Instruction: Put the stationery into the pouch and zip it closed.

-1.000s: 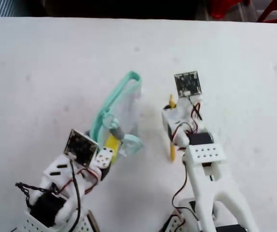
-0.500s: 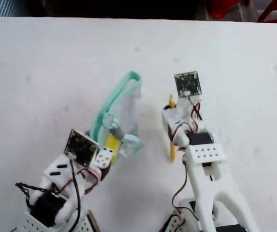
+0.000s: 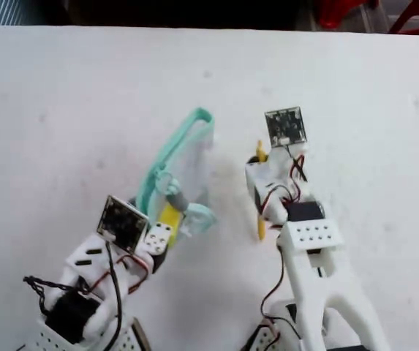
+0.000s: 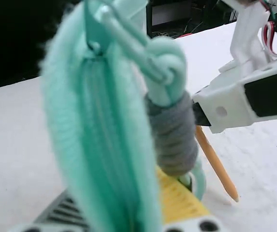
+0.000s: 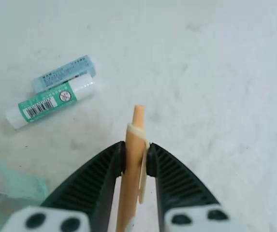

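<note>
Pen in grip: the slim orange pen (image 5: 137,126) is clamped between the closed black jaws of the right tool (image 5: 136,151), its tip down near the white table (image 3: 63,88). The mint-green translucent zip pouch (image 3: 189,150) stands on edge just to that tool's left, its near end pinched in the left tool (image 3: 167,221). Pen and pouch run roughly parallel, so the pen probably has to swing leftward to reach the pouch's mouth.

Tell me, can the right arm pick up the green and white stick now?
Probably not yet. The right tool is shut on the orange pen, so it has no room. The green and white stick lies uncovered beside a blue stick, so the way looks free once the pen goes.
</note>
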`<action>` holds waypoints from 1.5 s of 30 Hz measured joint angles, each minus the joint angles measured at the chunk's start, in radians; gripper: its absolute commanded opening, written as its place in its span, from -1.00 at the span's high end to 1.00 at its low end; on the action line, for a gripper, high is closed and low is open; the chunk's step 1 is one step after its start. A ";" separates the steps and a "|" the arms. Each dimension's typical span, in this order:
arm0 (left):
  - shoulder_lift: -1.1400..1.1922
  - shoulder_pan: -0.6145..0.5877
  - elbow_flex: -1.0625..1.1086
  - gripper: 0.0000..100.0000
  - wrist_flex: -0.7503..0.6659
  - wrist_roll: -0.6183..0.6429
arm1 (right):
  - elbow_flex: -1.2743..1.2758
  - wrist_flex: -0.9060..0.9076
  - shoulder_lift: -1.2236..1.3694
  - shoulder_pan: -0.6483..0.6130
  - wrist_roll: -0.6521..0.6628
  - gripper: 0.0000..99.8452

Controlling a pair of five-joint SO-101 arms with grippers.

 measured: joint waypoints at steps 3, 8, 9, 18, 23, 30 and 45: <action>0.000 0.000 0.000 0.95 0.000 0.000 | 0.000 0.008 -0.086 0.018 0.000 0.97; 0.000 0.000 0.000 0.95 0.000 0.000 | -0.051 0.141 -0.290 0.017 0.000 0.97; 0.000 0.000 0.000 0.95 0.000 0.000 | -0.077 0.180 -0.334 0.017 0.000 0.97; 0.000 0.000 0.000 0.95 0.000 0.000 | -0.358 0.400 -0.582 -0.061 0.083 0.97; 0.000 0.000 0.000 0.95 0.000 0.000 | -0.493 0.404 -0.580 -0.153 0.169 0.97; 0.000 0.000 0.000 0.95 0.000 0.000 | -0.721 0.404 -0.423 -0.293 0.176 0.97; 0.000 0.000 0.000 0.94 0.000 0.000 | -0.984 0.376 -0.146 -0.462 0.176 0.97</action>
